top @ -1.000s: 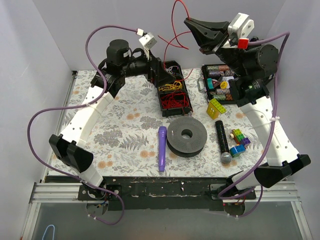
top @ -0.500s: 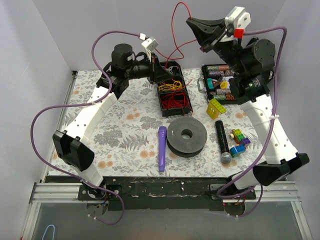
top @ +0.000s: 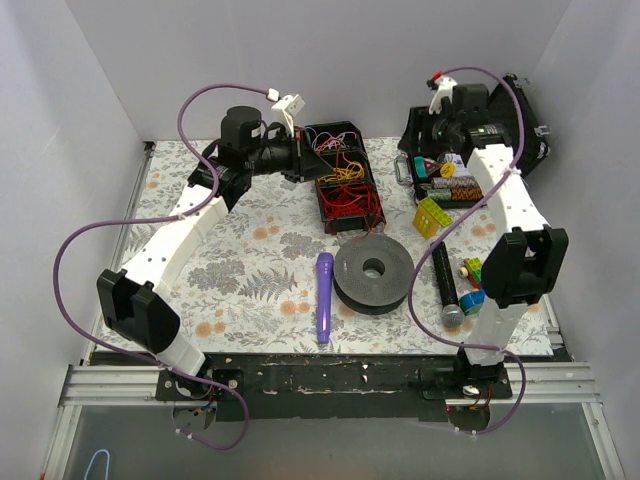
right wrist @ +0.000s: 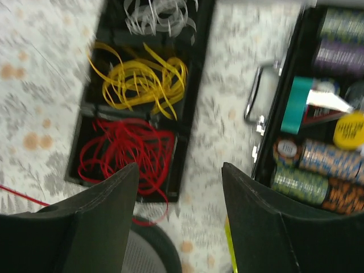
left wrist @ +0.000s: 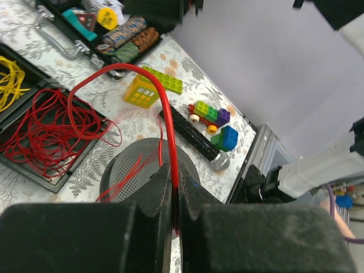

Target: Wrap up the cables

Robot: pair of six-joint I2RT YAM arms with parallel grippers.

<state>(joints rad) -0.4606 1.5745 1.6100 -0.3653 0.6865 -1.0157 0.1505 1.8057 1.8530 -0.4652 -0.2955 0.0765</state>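
The black cable box (top: 322, 192) holds a red cable tangle (top: 346, 202), yellow cables (top: 345, 173) and pale ones at its far end. My left gripper (left wrist: 173, 190) is shut on a red cable (left wrist: 122, 68), which arches up from the jaws and down into the red tangle (left wrist: 45, 136). In the top view the left gripper (top: 303, 165) sits at the box's left edge. My right gripper (right wrist: 179, 190) stands open and holds nothing, above the gap between the box (right wrist: 190, 122) and the chip case (right wrist: 318, 114). Its arm is folded back at the far right.
A black spool (top: 373, 272) lies at the centre, with a purple stick (top: 324, 296) on its left. On its right are a black microphone (top: 445, 285), a yellow brick (top: 432, 215) and small toy blocks (top: 476, 272). The open chip case (top: 450, 165) stands at the back right.
The right gripper let go of the red cable, opened, and dropped from high up to the back right. The left gripper shut on the cable; the raised loop has come down.
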